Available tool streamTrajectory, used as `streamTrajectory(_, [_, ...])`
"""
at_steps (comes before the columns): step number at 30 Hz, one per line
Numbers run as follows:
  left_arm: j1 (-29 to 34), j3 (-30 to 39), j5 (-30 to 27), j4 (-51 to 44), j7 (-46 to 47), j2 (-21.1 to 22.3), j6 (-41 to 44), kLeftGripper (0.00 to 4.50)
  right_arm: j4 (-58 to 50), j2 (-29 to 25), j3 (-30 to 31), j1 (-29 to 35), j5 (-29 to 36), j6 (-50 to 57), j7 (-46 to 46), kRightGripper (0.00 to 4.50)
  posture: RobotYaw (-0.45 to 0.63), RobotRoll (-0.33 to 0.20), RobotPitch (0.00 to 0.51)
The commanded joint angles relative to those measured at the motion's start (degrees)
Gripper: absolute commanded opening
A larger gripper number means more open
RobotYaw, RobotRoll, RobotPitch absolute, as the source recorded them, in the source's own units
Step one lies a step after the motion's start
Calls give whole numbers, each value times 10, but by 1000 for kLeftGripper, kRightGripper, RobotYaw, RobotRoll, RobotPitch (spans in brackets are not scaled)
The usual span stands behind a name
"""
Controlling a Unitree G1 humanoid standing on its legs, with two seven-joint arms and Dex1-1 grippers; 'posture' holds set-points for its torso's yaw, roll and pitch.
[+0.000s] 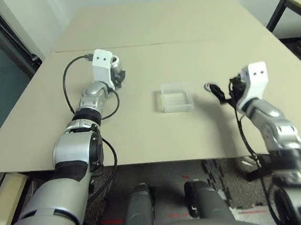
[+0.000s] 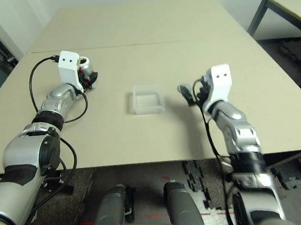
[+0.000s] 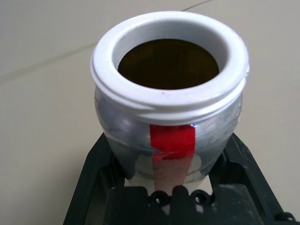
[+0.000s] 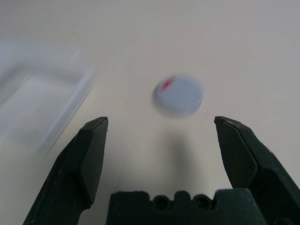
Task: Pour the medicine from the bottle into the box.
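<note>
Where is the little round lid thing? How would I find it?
Start at the clear square box in the middle of the tan table, then look toward the robot's right gripper, whose fingers are open. Lying flat on the table between box and gripper is the cap. It is the only small, round, grey disc, with a red mark on top.

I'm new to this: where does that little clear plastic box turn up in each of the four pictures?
Left eye view: the box sits mid-table, between the two arms.
Right eye view: the box is again mid-table, left of picture centre.
Left wrist view: not in it.
Right wrist view: the box, blurred, beside the round cap.
Shared landmark: the cap lying on the table.
</note>
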Motion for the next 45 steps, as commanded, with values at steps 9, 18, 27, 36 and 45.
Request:
streamTrajectory(9, [-99,-176,194,27,4,-3,-106,2494,-83,-107,96,-39,12,56,150,4500,-104,0,63])
streamTrajectory(18, [-159,-409,434,38,113,-8,-189,2494,-27,-138,183,-113,-56,61,180,4500,-96,0,62])
streamTrajectory(27, [-213,-613,643,47,272,-39,-218,2494,-11,-119,192,-131,-70,67,180,4500,-91,0,65])
streamTrajectory(36, [-204,-678,701,60,311,-85,-213,2494,-2,-90,190,-137,-80,66,170,4500,-109,0,69])
streamTrajectory(45, [-178,-565,589,68,232,-78,-219,2494,1,-86,185,-140,-84,66,172,4500,-110,0,73])
